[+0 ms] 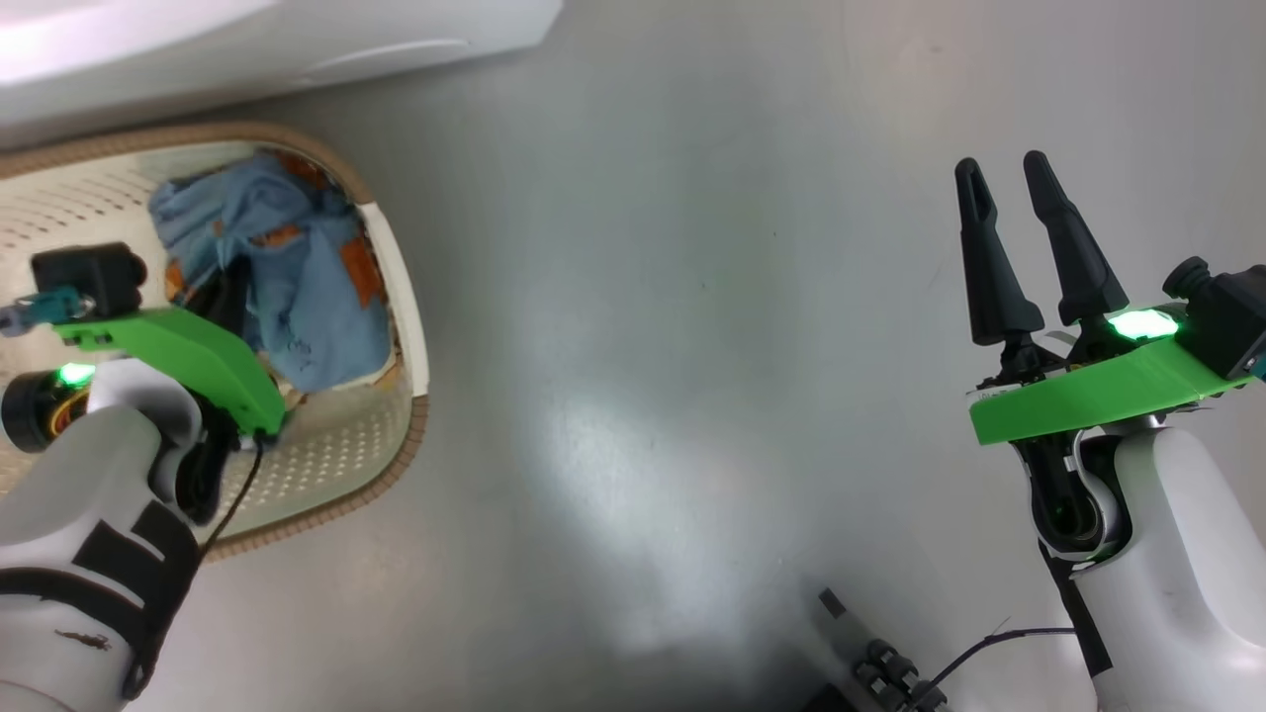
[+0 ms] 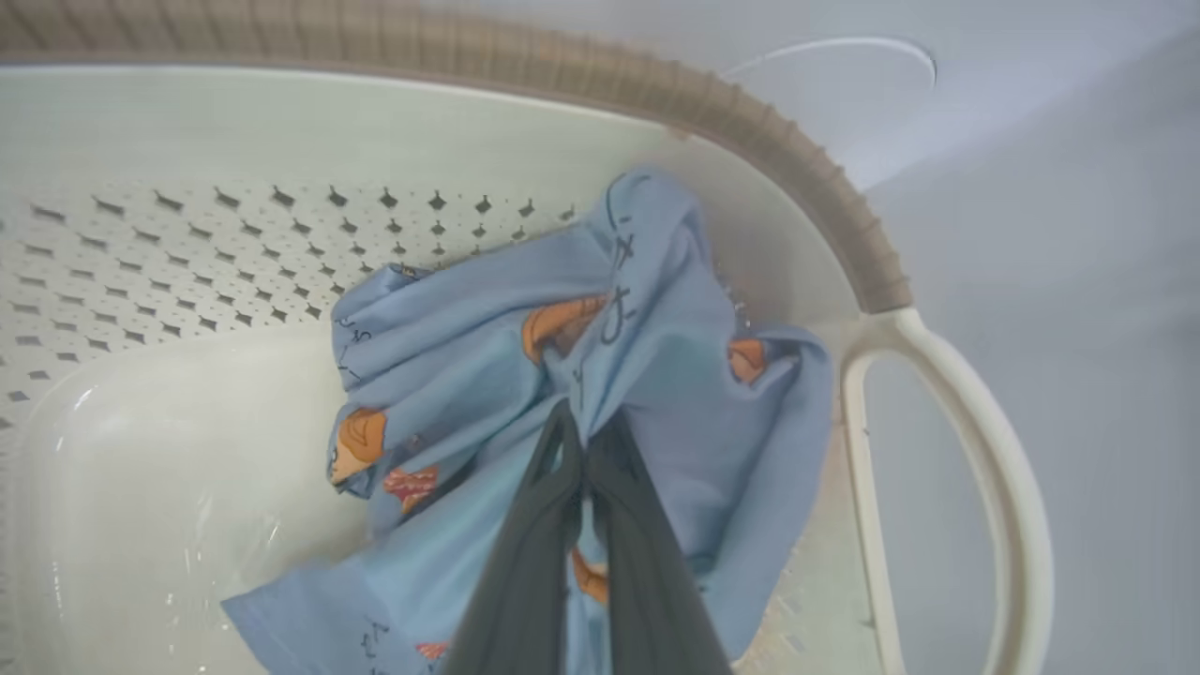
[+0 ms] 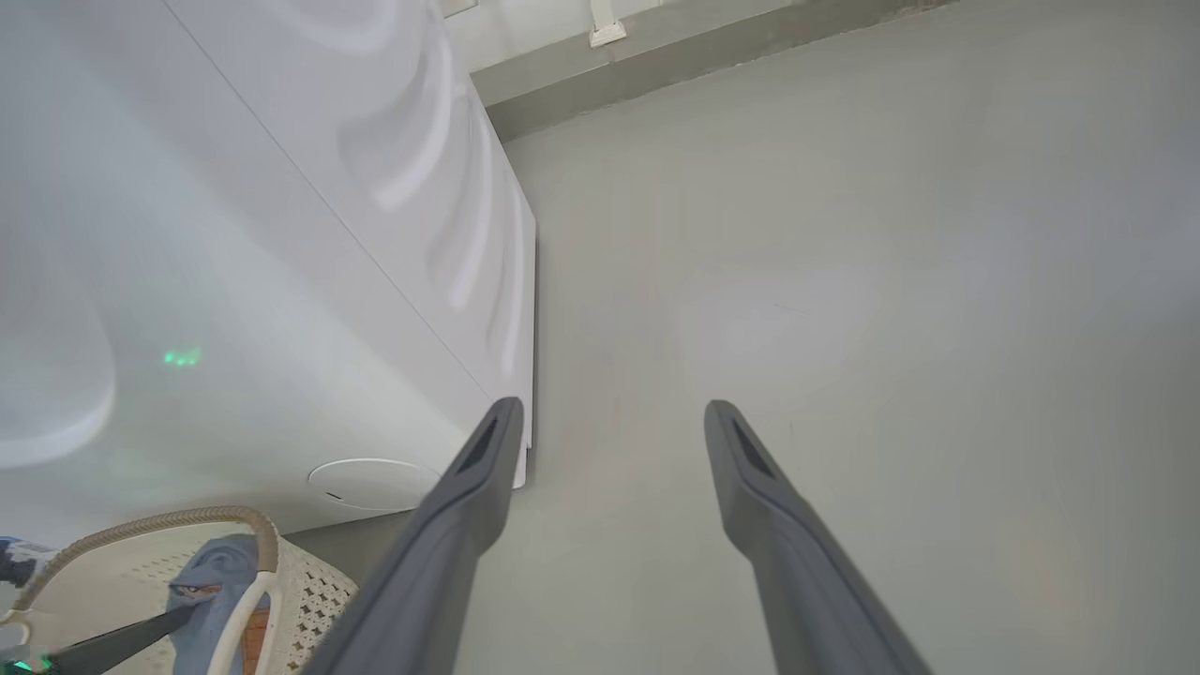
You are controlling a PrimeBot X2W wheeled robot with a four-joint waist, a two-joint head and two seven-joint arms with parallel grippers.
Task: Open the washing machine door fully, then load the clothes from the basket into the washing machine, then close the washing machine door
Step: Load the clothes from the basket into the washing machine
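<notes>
**Loading step: garment pinched in basket**

Far left, washing machine [image 3: 281, 234]; basket [image 1: 391, 465] just beside it. The clothes [image 1: 297, 287] are bunched at its right end. Left gripper [image 2: 586, 441] is clamped together on the blue fabric; right gripper [image 1: 1004, 173] is apart, holding nothing. Next, probably: lift clear of the rim and carry to the machine.

Clothes [image 2: 487, 347] in basket [image 2: 797, 169] on robot's L, w/ washing machine [image 3: 234, 281] just behind it; floor [image 1: 692, 346] to R.

How much of the clothes [image 2: 450, 356] is pinched between the closed jaws of the left gripper [image 2: 588, 422] cannot be told; that fold is covered by the fingers [image 2: 534, 562]. Left of those jaws the basket [image 2: 797, 159] is cut off. Left of the jaws of the right gripper [image 3: 609, 417] the washing machine [image 3: 281, 234] is cropped; a round mark [image 3: 370, 483] low on it is too blurred to be read.
</notes>
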